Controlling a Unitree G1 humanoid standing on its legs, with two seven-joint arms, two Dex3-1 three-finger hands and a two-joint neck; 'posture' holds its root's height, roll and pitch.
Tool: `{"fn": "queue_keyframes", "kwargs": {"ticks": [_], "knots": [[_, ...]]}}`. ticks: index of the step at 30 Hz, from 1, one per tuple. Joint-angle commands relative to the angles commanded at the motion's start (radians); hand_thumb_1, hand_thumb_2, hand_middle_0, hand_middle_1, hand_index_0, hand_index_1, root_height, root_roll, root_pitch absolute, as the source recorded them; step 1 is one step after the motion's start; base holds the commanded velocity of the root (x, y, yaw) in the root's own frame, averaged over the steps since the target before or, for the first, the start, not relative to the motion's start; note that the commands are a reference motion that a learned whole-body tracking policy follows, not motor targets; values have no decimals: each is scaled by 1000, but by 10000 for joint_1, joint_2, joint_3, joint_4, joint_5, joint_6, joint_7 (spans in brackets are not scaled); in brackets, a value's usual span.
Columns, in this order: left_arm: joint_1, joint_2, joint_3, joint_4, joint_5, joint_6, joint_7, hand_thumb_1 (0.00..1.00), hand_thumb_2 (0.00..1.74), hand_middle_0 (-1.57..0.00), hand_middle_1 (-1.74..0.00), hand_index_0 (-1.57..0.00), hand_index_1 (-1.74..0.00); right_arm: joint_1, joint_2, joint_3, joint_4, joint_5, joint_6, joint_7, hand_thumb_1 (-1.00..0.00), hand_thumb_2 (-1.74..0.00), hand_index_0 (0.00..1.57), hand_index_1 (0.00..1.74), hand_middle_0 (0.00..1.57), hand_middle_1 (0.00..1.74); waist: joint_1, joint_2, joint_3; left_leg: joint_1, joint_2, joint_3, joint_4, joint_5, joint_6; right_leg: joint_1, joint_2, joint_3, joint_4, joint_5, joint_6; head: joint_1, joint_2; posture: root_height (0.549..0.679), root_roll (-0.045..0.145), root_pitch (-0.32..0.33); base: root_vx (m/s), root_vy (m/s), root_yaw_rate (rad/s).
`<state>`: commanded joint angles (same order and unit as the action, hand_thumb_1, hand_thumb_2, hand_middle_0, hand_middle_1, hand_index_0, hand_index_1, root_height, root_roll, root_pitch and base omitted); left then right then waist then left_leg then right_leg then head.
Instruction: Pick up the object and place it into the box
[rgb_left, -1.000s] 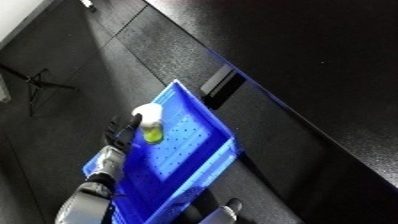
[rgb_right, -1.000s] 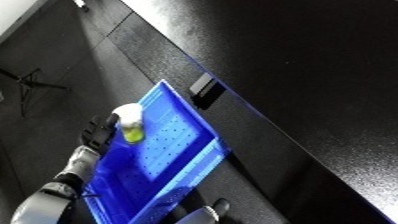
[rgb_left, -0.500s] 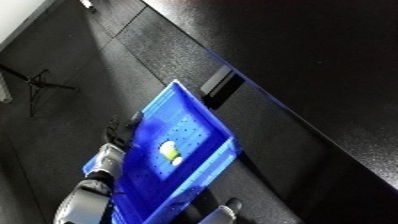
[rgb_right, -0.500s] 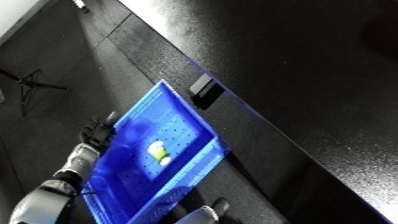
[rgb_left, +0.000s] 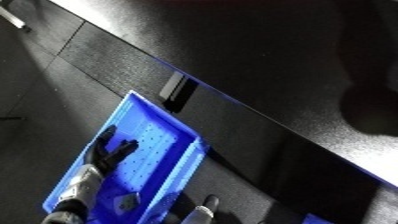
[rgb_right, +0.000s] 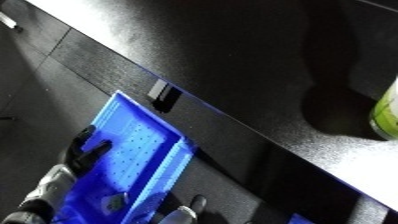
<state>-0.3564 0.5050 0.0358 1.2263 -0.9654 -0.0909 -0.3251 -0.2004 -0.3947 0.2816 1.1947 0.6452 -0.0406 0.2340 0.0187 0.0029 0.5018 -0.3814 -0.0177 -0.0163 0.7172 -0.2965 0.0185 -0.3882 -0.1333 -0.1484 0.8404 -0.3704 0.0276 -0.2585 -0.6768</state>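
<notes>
Left robot hand (rgb_left: 108, 151) over blue bin (rgb_left: 164, 132), fingers spread, holding nothing; risk of snagging bin wall on withdrawal and shifting it.

Black left hand (rgb_left: 108, 151) on a white and silver forearm (rgb_left: 78, 183), dark at the wrist.

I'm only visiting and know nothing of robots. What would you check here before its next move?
1. Left hand holds nothing, fingers relaxed: ok.
2. Left hand is over the blue bin: ok.
3. Object lies inside the bin: cannot tell.
4. Right hand is free: cannot tell, it barely shows.
5. Green-yellow item at the view's right edge is within reach: cannot tell.
</notes>
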Motion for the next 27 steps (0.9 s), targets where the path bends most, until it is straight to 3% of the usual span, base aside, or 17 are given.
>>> {"fn": "queue_keyframes", "kwargs": {"ticks": [3, 8, 12, 18, 27], "knots": [[4, -273, -427, -142, 307, 139, -294, 0, 0, 0, 0, 0, 0, -38, 22, -81, 23, 8, 49, 14, 0, 0, 0, 0, 0, 0, -40, 48, -74, 82, 47, 77, -97, 6, 21, -47, -21, 38, -22, 81, 50, 753, 271, 630, 25, -55, -6, 5, -64], [83, -580, -871, -353, 977, 206, -429, 0, 0, 0, 0, 0, 0, -34, 90, -155, 10, -114, 5, 38, 0, 0, 0, 0, 0, 0, -113, 60, -171, 159, 143, 205, -221, 21, 24, -97, -26, 121, -136, 243, 143, 2309, 1229, 632, 20, -53, 0, -7, -83], [256, -661, -1116, -562, 1411, 113, -457, 0, 0, 0, 0, 0, 0, -75, 65, -150, -21, -180, -12, 83, 0, 0, 0, 0, 0, 0, -155, 45, -227, 93, 188, 297, -137, -51, 29, -163, 14, 197, -285, 378, 159, 3301, 1620, 631, 19, -45, -24, -12, -140], [493, -686, -1191, -686, 1414, 238, -240, 0, 0, 0, 0, 0, 0, -171, -6, -209, -31, -342, 23, 186, 0, 0, 0, 0, 0, 0, -259, 73, -250, -4, 175, 393, 112, -245, 113, -311, 93, 329, -221, 411, 121, 5036, 2006, 629, 18, -40, -17, 9, -132], [889, -878, -1406, -642, 1709, 435, -255, 0, 0, 0, 0, 0, 0, -356, -122, -239, 110, -397, 151, 508, 0, 0, 0, 0, 0, 0, -349, 141, -243, -88, 208, 521, 442, -536, 221, -400, 233, 449, -43, 287, -32, 7218, 1770, 626, 21, -35, -9, 16, -103]]}}
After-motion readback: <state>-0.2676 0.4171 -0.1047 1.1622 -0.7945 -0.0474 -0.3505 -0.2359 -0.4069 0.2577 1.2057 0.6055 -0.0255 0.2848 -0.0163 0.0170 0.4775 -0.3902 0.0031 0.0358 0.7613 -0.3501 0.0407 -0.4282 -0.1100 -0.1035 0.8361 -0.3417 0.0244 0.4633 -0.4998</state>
